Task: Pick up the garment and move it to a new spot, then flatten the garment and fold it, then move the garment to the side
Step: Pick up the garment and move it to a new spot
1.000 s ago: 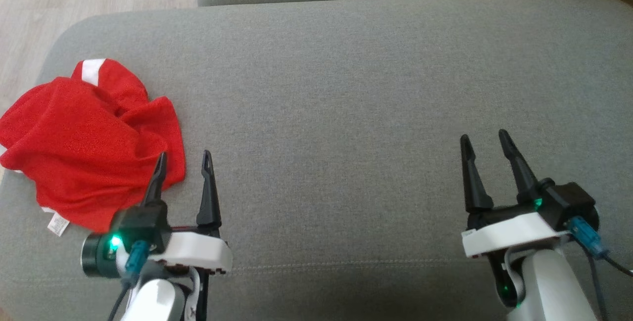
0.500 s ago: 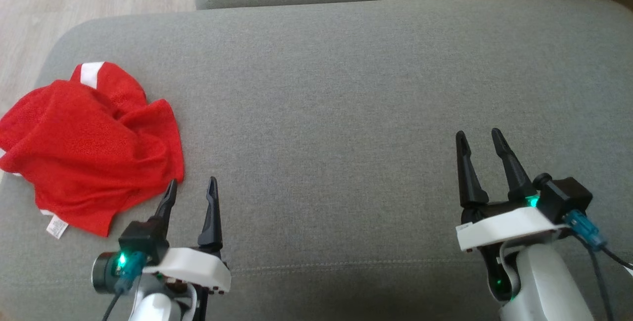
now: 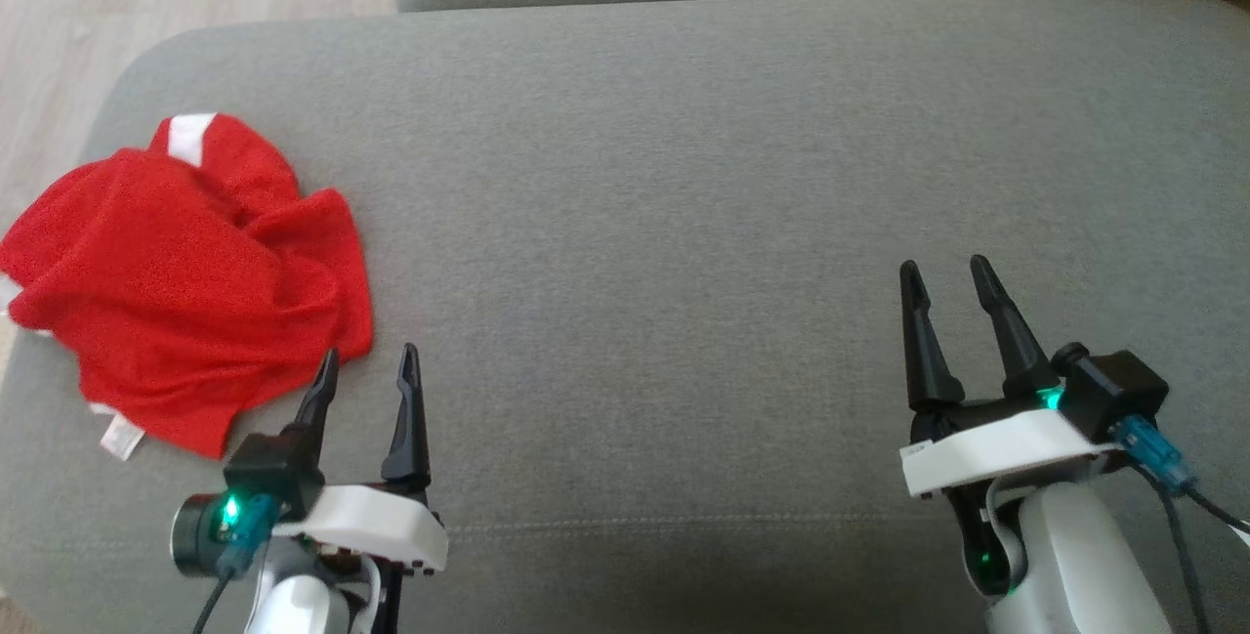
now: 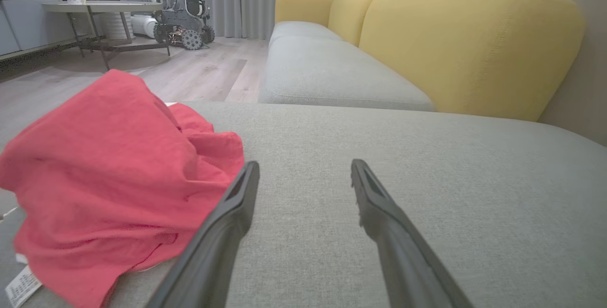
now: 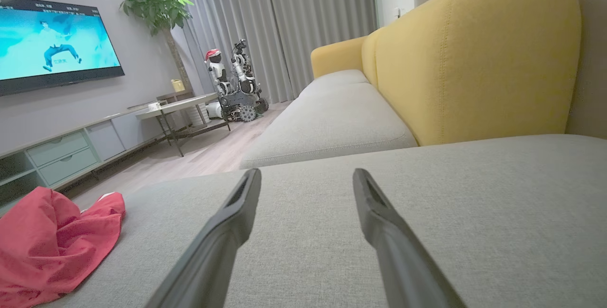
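A red garment [image 3: 186, 282] is lying crumpled at the left end of the grey sofa cushion [image 3: 684, 175], with a white tag [image 3: 121, 439] poking out at its near edge. Just right of it, the left gripper [image 3: 369, 353] is hovering with jaws spread and empty, its left finger close beside the cloth. Well to the right, the right gripper [image 3: 944, 265] is hovering over bare cushion, its jaws likewise spread and holding nothing.

So there's a big grey sofa cushion [image 3: 684, 175] with a crumpled red garment [image 3: 186, 282] heaped at its left end, white label [image 3: 121, 439] poking out.
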